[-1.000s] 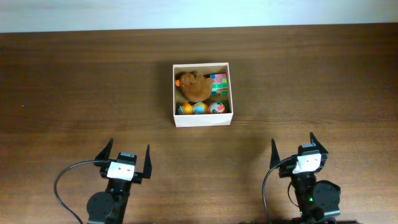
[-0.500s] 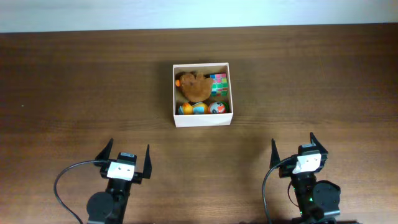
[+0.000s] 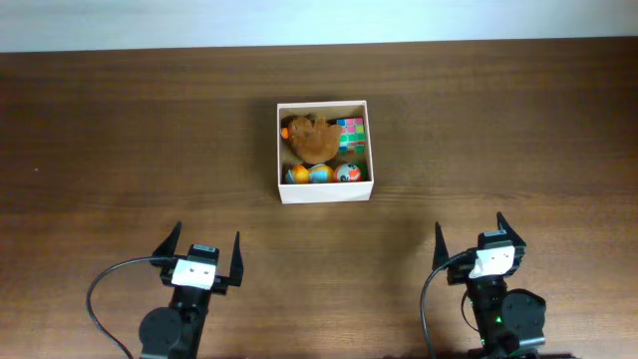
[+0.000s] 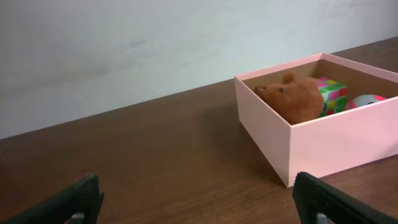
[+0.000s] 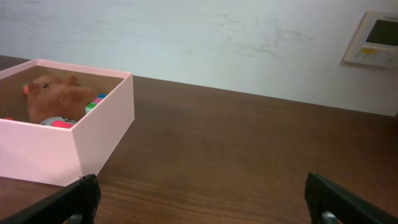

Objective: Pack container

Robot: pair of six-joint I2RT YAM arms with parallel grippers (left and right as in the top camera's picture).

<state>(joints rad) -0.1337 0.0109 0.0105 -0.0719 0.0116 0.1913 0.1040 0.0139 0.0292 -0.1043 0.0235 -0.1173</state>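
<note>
The container (image 3: 325, 192) is a square pale pink-walled box at the table's middle back. In it lie a brown plush toy (image 3: 313, 139), a coloured puzzle cube (image 3: 351, 135) and three small balls (image 3: 319, 174) along the front wall. It also shows in the left wrist view (image 4: 323, 140) and the right wrist view (image 5: 74, 146). My left gripper (image 3: 205, 253) is open and empty near the front edge, well short of the box. My right gripper (image 3: 469, 242) is open and empty at the front right.
The brown wooden table (image 3: 120, 140) runs to a pale wall at the back. A white wall panel (image 5: 375, 40) shows at the right in the right wrist view. Black cables (image 3: 100, 289) loop beside each arm base.
</note>
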